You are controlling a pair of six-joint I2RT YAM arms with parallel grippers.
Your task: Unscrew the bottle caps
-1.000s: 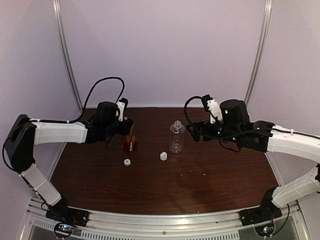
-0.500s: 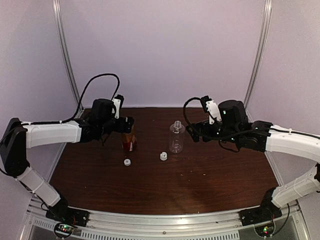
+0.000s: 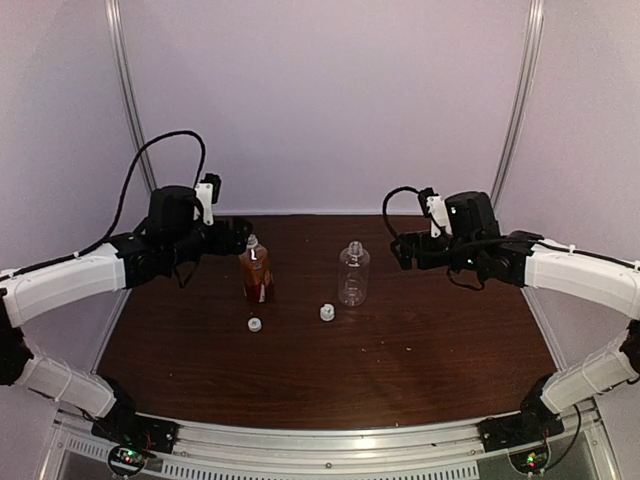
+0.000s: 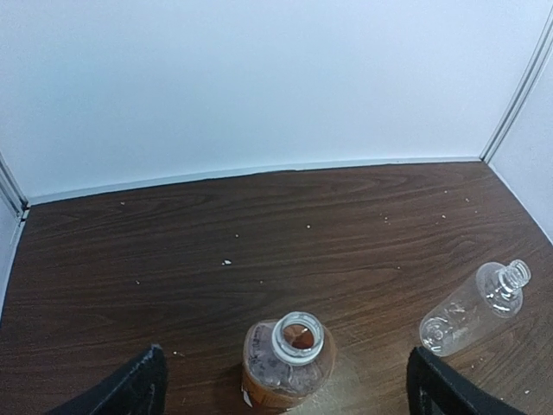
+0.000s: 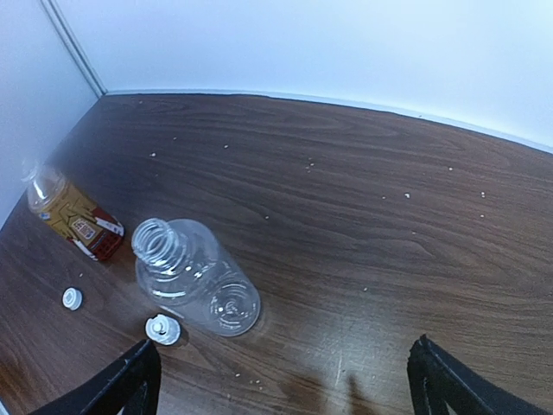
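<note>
The amber bottle [image 3: 256, 277] with a red label stands upright left of centre, its neck open [image 4: 297, 339]. The clear bottle [image 3: 353, 275] stands upright to its right, also without a cap [image 5: 194, 277]. Two white bottle caps lie on the table in front of them, one [image 3: 254, 324] before the amber bottle and one [image 3: 327, 313] beside the clear bottle. My left gripper [image 3: 238, 240] hovers open just behind and left of the amber bottle, holding nothing. My right gripper [image 3: 405, 252] hangs open right of the clear bottle, apart from it.
The dark wooden table [image 3: 400, 360] is walled by white panels at the back and sides, with metal posts [image 3: 130, 110] in the rear corners. Small crumbs speckle the wood [image 5: 363, 199].
My left gripper opened, let go of the amber bottle and drew back to the left and up. The right arm pulled slightly rightward, away from the clear bottle.
</note>
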